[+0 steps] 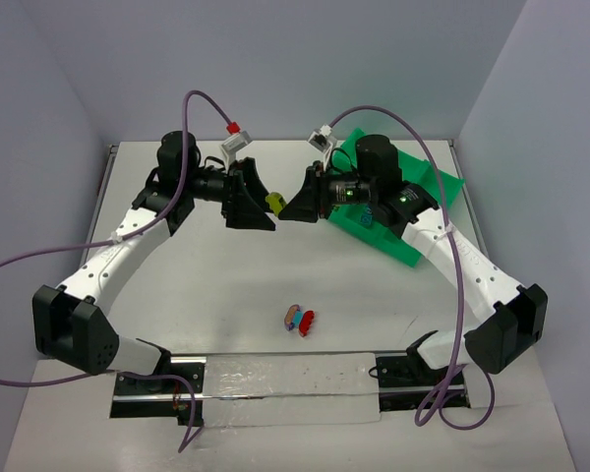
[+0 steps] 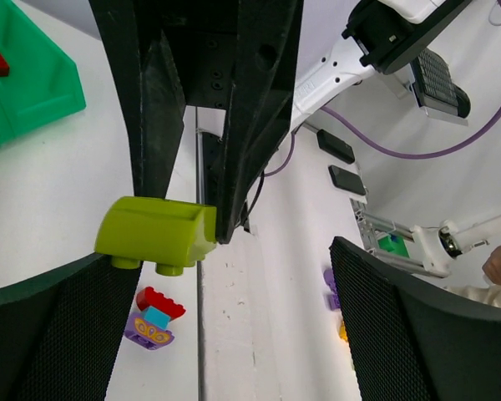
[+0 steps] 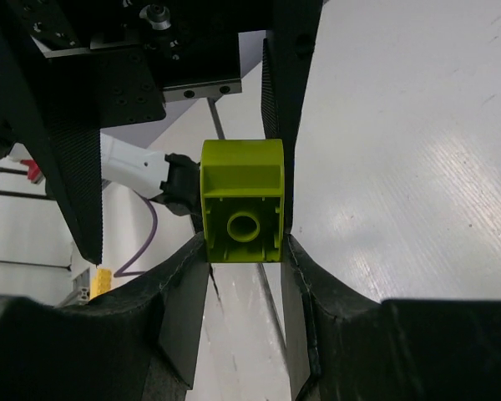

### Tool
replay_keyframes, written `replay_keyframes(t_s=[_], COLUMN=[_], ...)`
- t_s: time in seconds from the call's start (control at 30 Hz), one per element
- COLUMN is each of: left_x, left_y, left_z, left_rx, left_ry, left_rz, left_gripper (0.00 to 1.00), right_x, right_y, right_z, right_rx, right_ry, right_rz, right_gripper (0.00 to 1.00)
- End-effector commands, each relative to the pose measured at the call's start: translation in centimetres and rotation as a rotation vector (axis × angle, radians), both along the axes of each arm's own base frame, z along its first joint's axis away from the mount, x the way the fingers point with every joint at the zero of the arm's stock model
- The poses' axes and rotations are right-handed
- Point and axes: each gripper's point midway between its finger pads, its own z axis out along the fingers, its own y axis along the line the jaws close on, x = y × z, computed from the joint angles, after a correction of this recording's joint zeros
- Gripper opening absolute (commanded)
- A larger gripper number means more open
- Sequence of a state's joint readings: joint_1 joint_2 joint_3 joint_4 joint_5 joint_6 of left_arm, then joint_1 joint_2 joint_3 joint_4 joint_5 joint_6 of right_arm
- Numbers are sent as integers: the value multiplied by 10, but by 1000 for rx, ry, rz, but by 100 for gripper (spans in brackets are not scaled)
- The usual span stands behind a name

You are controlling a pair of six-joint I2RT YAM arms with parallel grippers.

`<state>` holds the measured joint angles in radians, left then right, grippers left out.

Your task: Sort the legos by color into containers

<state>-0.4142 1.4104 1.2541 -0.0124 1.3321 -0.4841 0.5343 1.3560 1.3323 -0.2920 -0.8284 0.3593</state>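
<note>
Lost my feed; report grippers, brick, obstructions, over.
Left gripper open, fingers either side of lime brick. Right gripper shut on it, above table. Green tray behind right arm; only the left gripper close by.

The left arm (image 1: pixel 118 246) and right arm (image 1: pixel 467 265) both reach inward above the tabletop, elbows bowed outward and wrists roughly level. The left claw (image 1: pixel 259 208) and right claw (image 1: pixel 295 206) face each other tip to tip. The left claw's fingers are spread wide. The right claw's fingers pinch a lime brick (image 1: pixel 273 204).
</note>
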Motion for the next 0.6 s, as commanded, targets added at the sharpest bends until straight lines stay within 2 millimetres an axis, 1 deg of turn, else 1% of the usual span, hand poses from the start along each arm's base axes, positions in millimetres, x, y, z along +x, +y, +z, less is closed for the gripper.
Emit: replay_keyframes(t_s=[0.0,0.03,0.07,0.13,0.17,0.23,0.27,0.3,0.33,0.4,0.43,0.47,0.57], left_x=[3,4,6,18,28,47,56,68,71,88,89,96,105], left_y=[8,10,12,20,25,35,40,46,49,59,61,66,78], left_z=[14,14,13,10,6,-5,-11,-21,-27,-43,-47,-52,-64], left_rx=[-23,-22,-14,-5,6,29,40,65,76,116,125,139,170], left_ry=[-79,-76,-60,-41,-15,45,60,105,132,194,210,219,247], left_rz=[45,52,72,134,194,298,341,404,420,517,531,584,688], left_gripper=[99,99,99,99,99,99,99,99,99,99,99,99,99], right_x=[8,8,12,21,24,34,35,40,43,53,55,62,79], right_y=[-8,-8,-11,-17,-21,-31,-33,-39,-42,-52,-55,-61,-85], right_z=[10,10,9,7,7,5,6,5,3,1,-1,-2,-12], right_rx=[-3,-2,-11,-30,-36,-58,-59,-74,-81,-95,-99,-110,-144], right_ry=[-52,-53,-53,-53,-55,-60,-64,-67,-67,-66,-59,-57,-31], right_rz=[-89,-89,-116,-173,-201,-274,-285,-329,-353,-425,-438,-487,-626], right_gripper=[0,0,0,0,0,0,0,0,0,0,0,0,0])
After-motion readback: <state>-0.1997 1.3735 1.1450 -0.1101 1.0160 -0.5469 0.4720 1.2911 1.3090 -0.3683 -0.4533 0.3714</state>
